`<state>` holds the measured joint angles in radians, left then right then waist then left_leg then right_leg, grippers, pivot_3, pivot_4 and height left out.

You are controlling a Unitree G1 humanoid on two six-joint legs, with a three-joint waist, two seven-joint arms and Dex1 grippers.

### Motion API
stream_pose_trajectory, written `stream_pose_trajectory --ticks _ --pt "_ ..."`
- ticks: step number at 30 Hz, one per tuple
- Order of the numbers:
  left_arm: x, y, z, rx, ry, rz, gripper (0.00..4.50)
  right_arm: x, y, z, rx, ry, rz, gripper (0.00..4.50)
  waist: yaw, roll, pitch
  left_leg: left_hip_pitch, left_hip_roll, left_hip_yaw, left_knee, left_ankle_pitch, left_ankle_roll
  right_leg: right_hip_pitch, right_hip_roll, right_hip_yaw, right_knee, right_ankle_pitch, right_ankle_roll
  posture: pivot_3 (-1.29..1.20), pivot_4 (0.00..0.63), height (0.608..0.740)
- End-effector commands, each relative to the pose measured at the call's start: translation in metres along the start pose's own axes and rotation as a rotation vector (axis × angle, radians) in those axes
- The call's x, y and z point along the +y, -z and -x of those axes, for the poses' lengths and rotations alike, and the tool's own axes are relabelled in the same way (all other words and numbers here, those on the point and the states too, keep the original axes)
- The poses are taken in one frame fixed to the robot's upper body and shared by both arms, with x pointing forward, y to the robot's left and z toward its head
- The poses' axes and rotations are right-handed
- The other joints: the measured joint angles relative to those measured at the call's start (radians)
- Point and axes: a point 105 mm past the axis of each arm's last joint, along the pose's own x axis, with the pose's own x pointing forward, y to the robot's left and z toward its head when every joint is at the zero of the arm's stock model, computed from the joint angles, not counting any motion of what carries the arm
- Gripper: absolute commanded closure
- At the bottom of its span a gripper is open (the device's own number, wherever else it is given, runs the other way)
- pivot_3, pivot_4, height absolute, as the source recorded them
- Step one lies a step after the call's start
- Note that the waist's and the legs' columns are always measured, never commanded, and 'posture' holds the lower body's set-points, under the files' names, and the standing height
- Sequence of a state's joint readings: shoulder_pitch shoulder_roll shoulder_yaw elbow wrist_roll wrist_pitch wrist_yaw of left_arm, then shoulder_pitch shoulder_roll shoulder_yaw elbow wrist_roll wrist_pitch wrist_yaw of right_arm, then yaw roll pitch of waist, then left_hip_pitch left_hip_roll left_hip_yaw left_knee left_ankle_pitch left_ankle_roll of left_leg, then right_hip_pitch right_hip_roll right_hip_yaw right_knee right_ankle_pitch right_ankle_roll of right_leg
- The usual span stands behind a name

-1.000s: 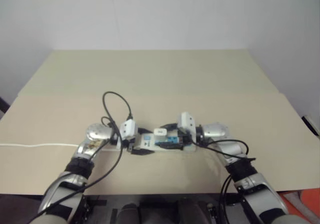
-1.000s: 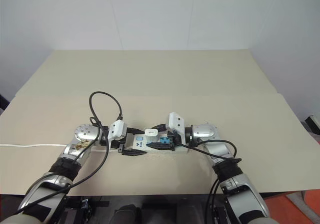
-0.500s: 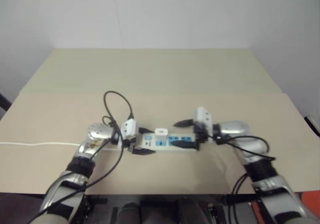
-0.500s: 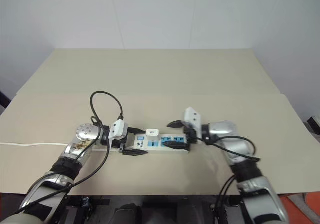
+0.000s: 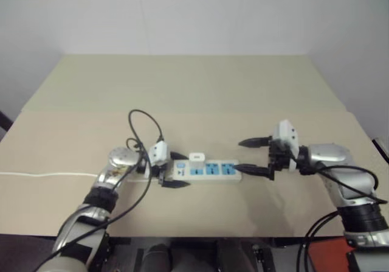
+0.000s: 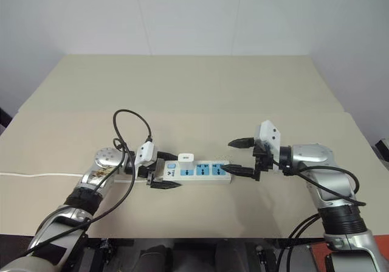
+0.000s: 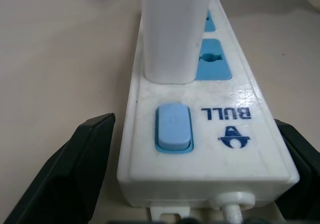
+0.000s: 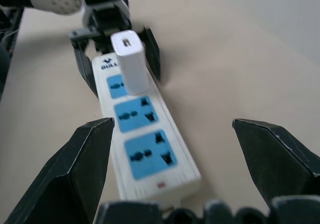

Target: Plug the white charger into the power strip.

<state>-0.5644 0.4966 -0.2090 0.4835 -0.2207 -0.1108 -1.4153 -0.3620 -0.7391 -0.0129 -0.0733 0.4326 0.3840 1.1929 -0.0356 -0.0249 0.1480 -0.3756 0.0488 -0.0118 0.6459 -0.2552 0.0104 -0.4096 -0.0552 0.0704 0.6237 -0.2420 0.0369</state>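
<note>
The power strip (image 5: 209, 170) lies flat across the tan table. The white charger (image 5: 196, 157) stands upright in the socket face nearest the strip's blue switch (image 7: 173, 126). My left gripper (image 5: 175, 171) is open and straddles the strip's switch end, one black finger (image 7: 75, 169) on each side with a narrow gap. My right gripper (image 5: 249, 156) hovers just past the strip's other end, open wide with nothing between its fingers (image 8: 80, 169). In the right wrist view the charger (image 8: 129, 61) rises from the strip (image 8: 145, 156).
A thin white cord (image 5: 42, 175) runs from the strip's switch end to the table's left edge. The tan tabletop (image 5: 194, 95) stretches back to a white wall, and its front edge lies close below the arms.
My right gripper has pulled away to the right and up, from over the strip to past its end. The left gripper's fingers have spread wider. The charger stays standing in the strip.
</note>
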Motion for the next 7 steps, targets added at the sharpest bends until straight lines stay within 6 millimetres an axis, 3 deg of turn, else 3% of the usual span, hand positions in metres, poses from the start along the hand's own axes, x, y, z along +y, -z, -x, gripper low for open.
stream_pose_trajectory --ticks 1,7 --pt "0.0 -0.03 0.031 -0.047 -0.012 -0.041 0.01 -0.002 -0.016 0.02 -0.024 0.037 0.028 0.0 -0.001 0.0 0.0 0.0 0.0 0.0 0.0 0.0 0.0 0.0 0.0 0.0 0.0 0.0 0.0 0.0 0.15 0.74" --pt "-0.014 -0.052 0.073 -0.013 -0.029 -0.029 0.01 -0.007 -0.013 0.047 0.012 0.112 0.011 0.0 -0.001 0.0 0.002 0.0 0.0 0.001 -0.001 0.0 0.0 0.0 -0.001 0.0 -0.001 -0.001 0.001 0.0 0.15 0.74"
